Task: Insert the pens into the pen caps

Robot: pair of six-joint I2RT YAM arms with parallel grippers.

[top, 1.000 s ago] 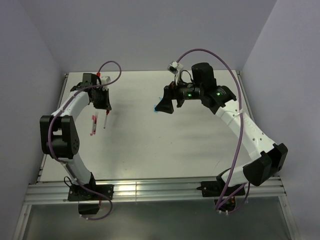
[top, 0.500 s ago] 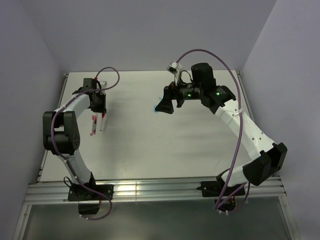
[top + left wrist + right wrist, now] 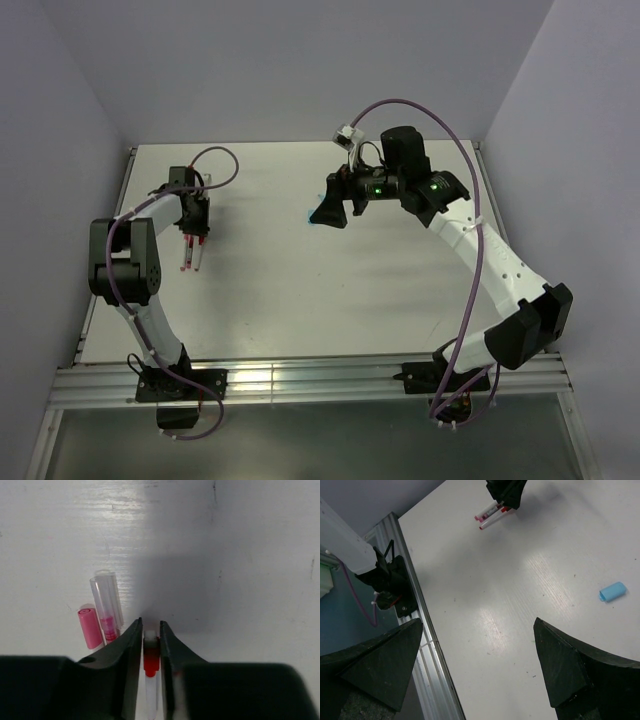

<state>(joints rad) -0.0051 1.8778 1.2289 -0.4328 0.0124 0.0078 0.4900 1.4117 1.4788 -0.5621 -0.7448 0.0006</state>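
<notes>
left arm has swung in toward the left edge and dropped over the last second; right arm is about where it was. left gripper point(image 3: 193, 232) now sits low over the table point(image 3: 300, 290), fingers loosened around a pen point(image 3: 151, 657) with a white barrel and red band, tip pointing away from the wrist. just beside it to the left lie two more pieces, parallel: a clear-ended pen point(image 3: 106, 605) with pink inside and a pink-ended pen point(image 3: 90, 628), apparently touching each other. can't tell if the white pen's tip carries a cap. reads like it's being parked beside that pair, so this pen is probably being released. over to the right, a light blue cap point(image 3: 612, 591) lies loose on the table, unfilled. right gripper point(image 3: 479, 625) hangs above it, fingers spread wide, holding nothing. at least one capping left.
</notes>
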